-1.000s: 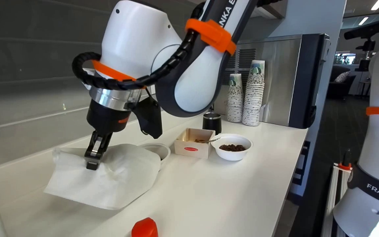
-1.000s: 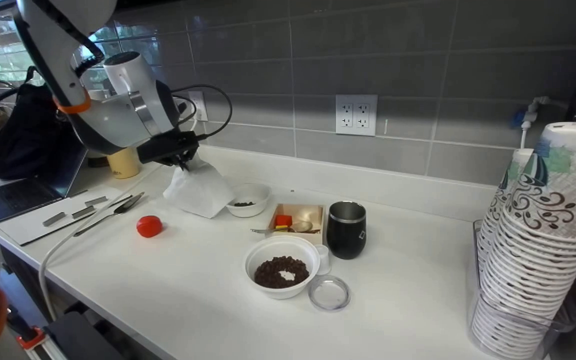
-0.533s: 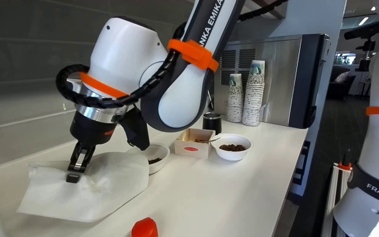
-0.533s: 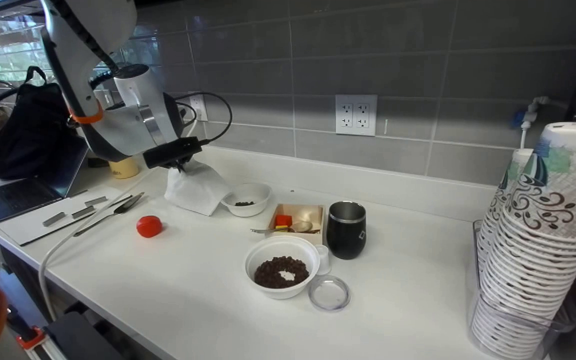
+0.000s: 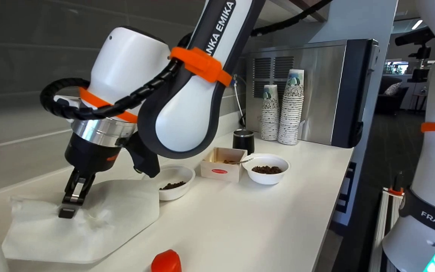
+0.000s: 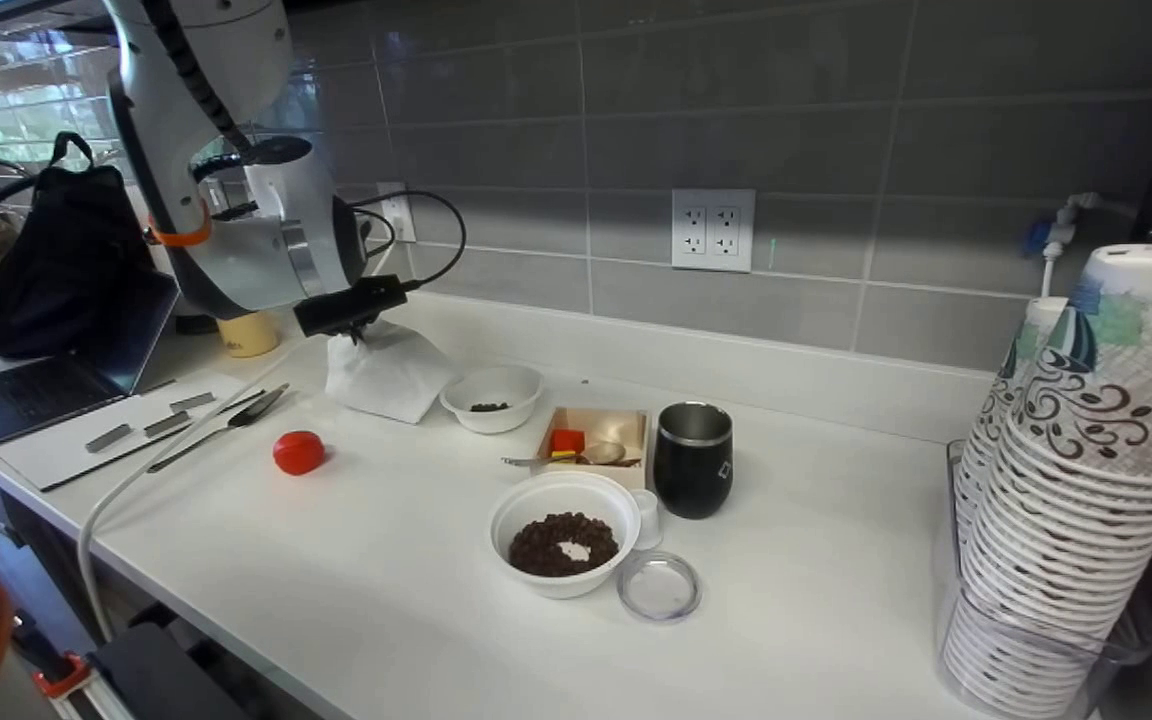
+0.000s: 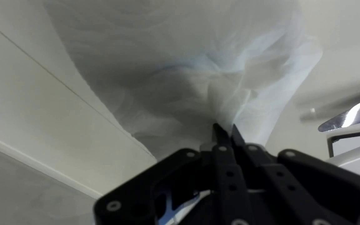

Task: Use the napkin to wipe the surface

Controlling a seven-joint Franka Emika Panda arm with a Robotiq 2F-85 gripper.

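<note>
The napkin is a white, thin, crumpled sheet, seen also in the other views, the exterior and the wrist. My gripper is shut on a pinched fold near its middle. The gripper shows in both exterior views, pointing down at the left and small at the back. The sheet spreads out below and around the fingertips, low over the surface, an off-white countertop. I cannot tell how much of the sheet touches it. The surface under the sheet is hidden.
A white bowl stands right beside the napkin. A wooden box, a bowl with dark bits, a black cup and a red object stand on the counter. A spatula-like utensil and white cable lie left.
My gripper has moved down and to the left in an exterior view, carrying the napkin lower and away from the nearby bowl. More of that bowl shows now.
</note>
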